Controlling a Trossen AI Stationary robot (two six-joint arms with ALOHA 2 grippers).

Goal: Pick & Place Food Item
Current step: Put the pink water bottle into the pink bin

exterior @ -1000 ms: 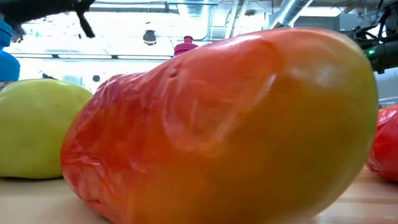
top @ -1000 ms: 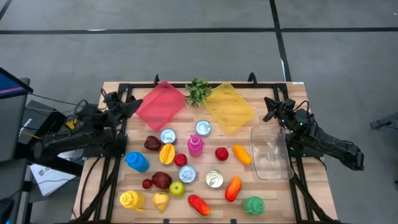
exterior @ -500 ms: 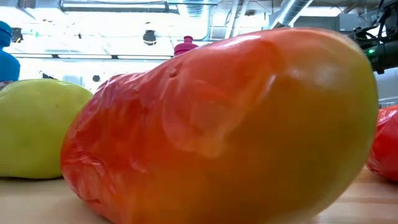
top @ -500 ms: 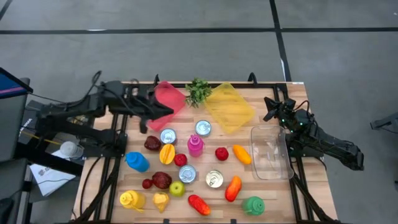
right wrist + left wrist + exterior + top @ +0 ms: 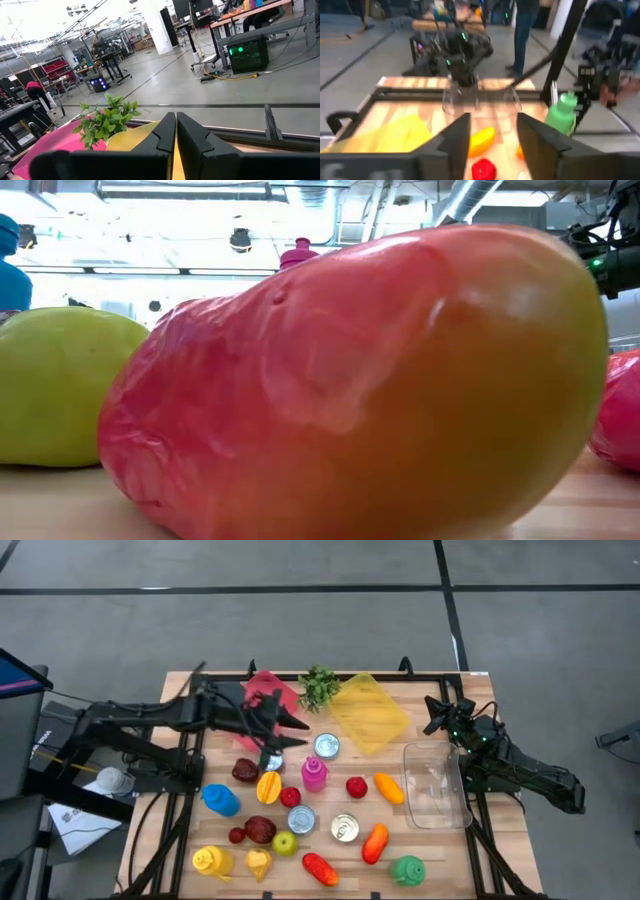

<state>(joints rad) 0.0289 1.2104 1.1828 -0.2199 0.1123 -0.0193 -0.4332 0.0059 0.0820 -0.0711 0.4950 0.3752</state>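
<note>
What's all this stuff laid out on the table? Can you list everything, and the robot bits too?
Flat lids: 2, pink and yellow, far side.
Leafy sprig: 1, green, between them.
Clear tub: 1, right edge.
Tins: 4, silver, middle.
Bottles: 4, blue, pink, yellow, green.
Toy fruit and veg: about a dozen, red, orange, yellow, green, scattered.
Left claw: 1, dark, open, above the tins.
Right claw: 1, dark, shut, parked at right edge.

mango (image 5: pixel 350 380) fills low view, edges cropped
</note>
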